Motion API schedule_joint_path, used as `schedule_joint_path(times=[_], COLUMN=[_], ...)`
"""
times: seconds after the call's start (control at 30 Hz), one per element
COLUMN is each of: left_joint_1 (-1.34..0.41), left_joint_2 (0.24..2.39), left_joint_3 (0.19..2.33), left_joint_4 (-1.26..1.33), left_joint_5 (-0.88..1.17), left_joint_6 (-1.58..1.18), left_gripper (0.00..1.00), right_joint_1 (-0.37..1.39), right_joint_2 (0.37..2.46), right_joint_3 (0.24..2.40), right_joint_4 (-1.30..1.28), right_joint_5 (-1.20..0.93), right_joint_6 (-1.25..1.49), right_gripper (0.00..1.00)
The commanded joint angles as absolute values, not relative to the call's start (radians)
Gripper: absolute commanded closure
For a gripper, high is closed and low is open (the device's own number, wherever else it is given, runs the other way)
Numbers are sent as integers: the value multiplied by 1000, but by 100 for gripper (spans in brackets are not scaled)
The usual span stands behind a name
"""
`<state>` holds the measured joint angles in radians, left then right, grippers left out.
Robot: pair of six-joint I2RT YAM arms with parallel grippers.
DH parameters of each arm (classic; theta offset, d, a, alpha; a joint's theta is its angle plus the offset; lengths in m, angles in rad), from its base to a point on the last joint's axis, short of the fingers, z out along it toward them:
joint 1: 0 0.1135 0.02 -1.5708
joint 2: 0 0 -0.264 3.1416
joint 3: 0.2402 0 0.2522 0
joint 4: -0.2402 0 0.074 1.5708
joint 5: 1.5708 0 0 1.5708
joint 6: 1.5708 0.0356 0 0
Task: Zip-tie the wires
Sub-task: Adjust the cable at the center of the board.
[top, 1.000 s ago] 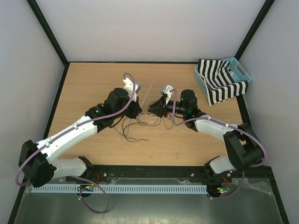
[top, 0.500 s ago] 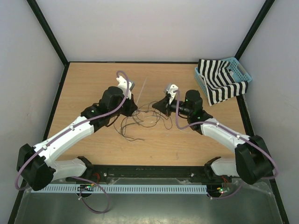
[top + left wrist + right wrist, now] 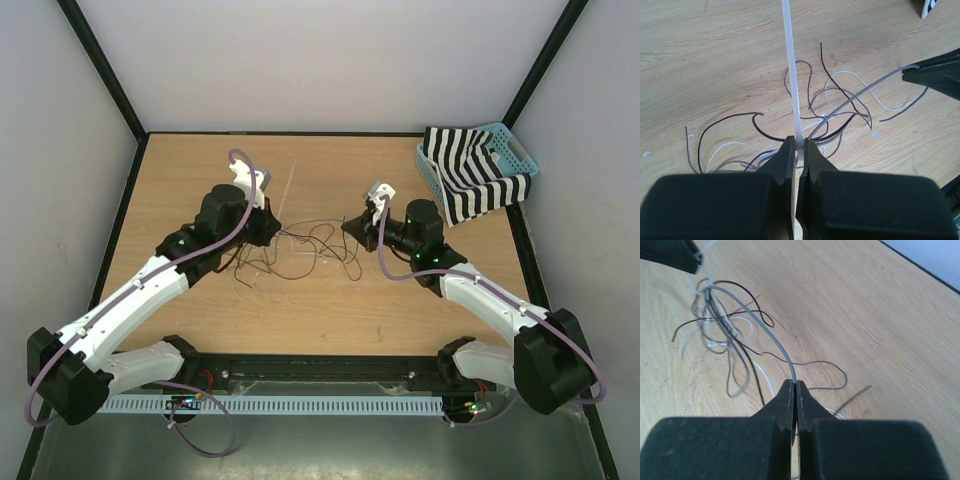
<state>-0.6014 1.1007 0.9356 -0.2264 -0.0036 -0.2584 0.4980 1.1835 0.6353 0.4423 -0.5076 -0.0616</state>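
Observation:
The wires (image 3: 315, 245) hang as thin dark and pale loops above the wooden table between my two grippers. My left gripper (image 3: 274, 232) is shut on the zip tie (image 3: 792, 75), a whitish strip that runs straight out from its jaws (image 3: 799, 145) over the wires (image 3: 840, 110). The strip also shows in the top view (image 3: 288, 183). My right gripper (image 3: 350, 228) is shut (image 3: 795, 385) on a thicker grey strand (image 3: 767, 332). That strand curves back to the wire bundle (image 3: 725, 335) at the left gripper's tip (image 3: 675, 255).
A blue basket (image 3: 510, 150) with a black-and-white striped cloth (image 3: 465, 175) stands at the back right corner. Black frame rails border the table. White walls enclose it.
The grippers have drawn apart: the left one moved left and back with the zip tie, the right one moved right. The wires between them are spread wider.

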Motion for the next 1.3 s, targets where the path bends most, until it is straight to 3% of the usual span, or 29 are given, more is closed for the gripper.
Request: schedule_joint_path(times=[0.0,0.8,1.0,1.27], left_joint_1=[-582,-575,-575,-576], left_joint_2=[1060,1033,1039,1032], left_joint_3=[946,975,999,1073], left_joint_4=[-248,-254,-252,-249], left_joint_5=[-25,-64,-59,-84], left_joint_6=[-239,-234,-234,-214], left_gripper=[100,100,100,100], right_joint_1=[467,423,421,422], right_joint_2=[1130,1076,1103,1090], right_joint_3=[605,570,582,589], right_joint_4=[449,417,437,431], right_joint_5=[-445,-278,-378,-292], right_joint_6=[-29,36,42,58], right_gripper=[100,100,100,100])
